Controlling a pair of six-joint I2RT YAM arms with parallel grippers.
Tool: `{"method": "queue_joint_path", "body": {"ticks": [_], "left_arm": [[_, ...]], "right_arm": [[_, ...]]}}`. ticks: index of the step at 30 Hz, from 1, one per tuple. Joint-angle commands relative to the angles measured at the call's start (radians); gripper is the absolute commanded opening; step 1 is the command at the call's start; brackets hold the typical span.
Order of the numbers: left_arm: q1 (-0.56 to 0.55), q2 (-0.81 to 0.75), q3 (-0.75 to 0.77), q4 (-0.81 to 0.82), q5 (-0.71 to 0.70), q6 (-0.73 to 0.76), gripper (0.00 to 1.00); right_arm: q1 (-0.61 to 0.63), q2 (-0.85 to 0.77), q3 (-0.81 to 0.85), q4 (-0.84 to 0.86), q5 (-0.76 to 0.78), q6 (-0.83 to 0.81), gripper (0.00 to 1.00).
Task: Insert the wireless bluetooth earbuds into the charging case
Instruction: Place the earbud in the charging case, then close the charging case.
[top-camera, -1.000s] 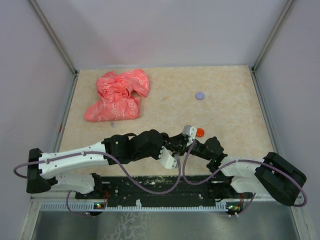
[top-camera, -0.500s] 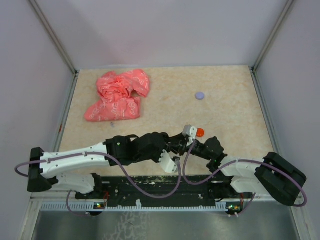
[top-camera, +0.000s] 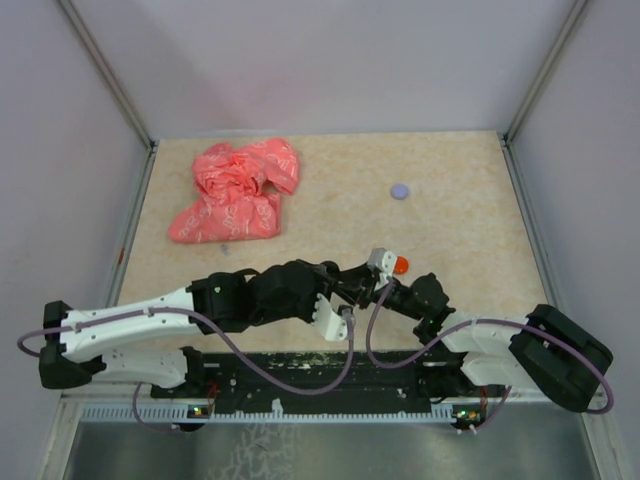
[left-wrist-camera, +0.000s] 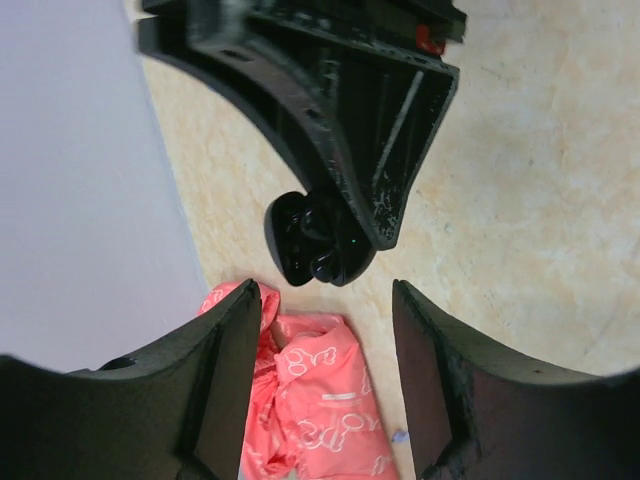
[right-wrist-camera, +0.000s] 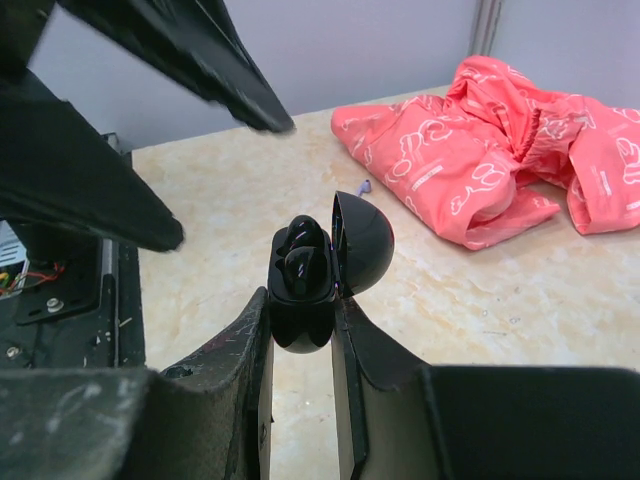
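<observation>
Charging case (right-wrist-camera: 300, 305): glossy black, rounded, lid hinged open to one side. It is pinched upright between the fingers of the right gripper (right-wrist-camera: 300, 330), above the tan table (right-wrist-camera: 520, 300). Two black earbuds (right-wrist-camera: 301, 262) sit in its wells, rounded tops showing. Stems are hidden; black on black, so seating depth is hard to read.

Left gripper (left-wrist-camera: 325, 300): jaws apart, holding nothing, just beside the case.

From the top camera the case is mostly hidden between the two wrists. A pink bag (top-camera: 235, 190) lies at the far left.
</observation>
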Motion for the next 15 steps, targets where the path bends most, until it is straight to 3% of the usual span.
{"method": "queue_joint_path", "body": {"ticks": [1, 8, 15], "left_arm": [[-0.004, -0.092, -0.026, 0.116, 0.019, -0.136, 0.63], [0.048, -0.196, -0.099, 0.232, 0.129, -0.404, 0.76], [0.296, -0.293, -0.187, 0.322, 0.522, -0.572, 0.86]], "right_arm": [[-0.02, -0.002, 0.018, 0.074, 0.012, 0.012, 0.0], [-0.025, -0.012, 0.005, 0.104, -0.014, 0.01, 0.0], [-0.025, -0.015, 0.004, 0.141, -0.059, -0.01, 0.0]]}}
